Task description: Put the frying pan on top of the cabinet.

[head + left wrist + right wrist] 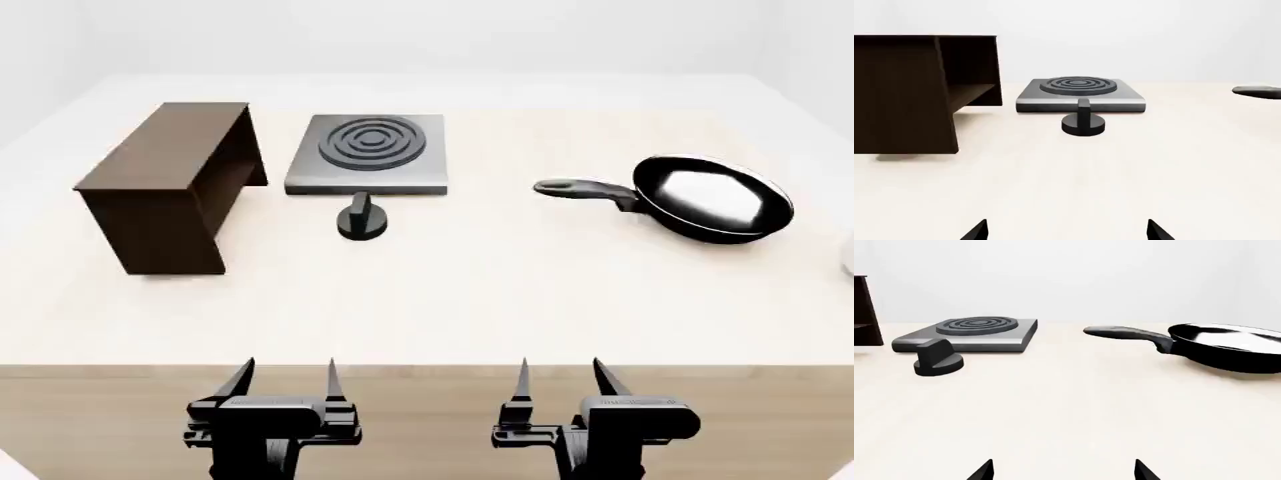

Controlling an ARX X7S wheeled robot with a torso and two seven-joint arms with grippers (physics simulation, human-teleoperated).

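Note:
The black frying pan point(714, 198) sits on the table at the right, its glossy inside up and its long handle point(585, 190) pointing left; it also shows in the right wrist view point(1227, 347). The dark brown cabinet point(167, 180) stands at the left, hollow side facing the hotplate; it also shows in the left wrist view point(914, 92). My left gripper point(284, 383) and right gripper point(559, 381) hover at the table's near edge, both open and empty, far from pan and cabinet. Their fingertips show in the left wrist view point(976, 231) and in the right wrist view point(982, 471).
A grey square hotplate point(370, 152) with rings lies between cabinet and pan, with a black knob point(362, 218) standing in front of it. A white object point(849, 255) shows at the right edge. The table point(467, 290) is pale and broad.

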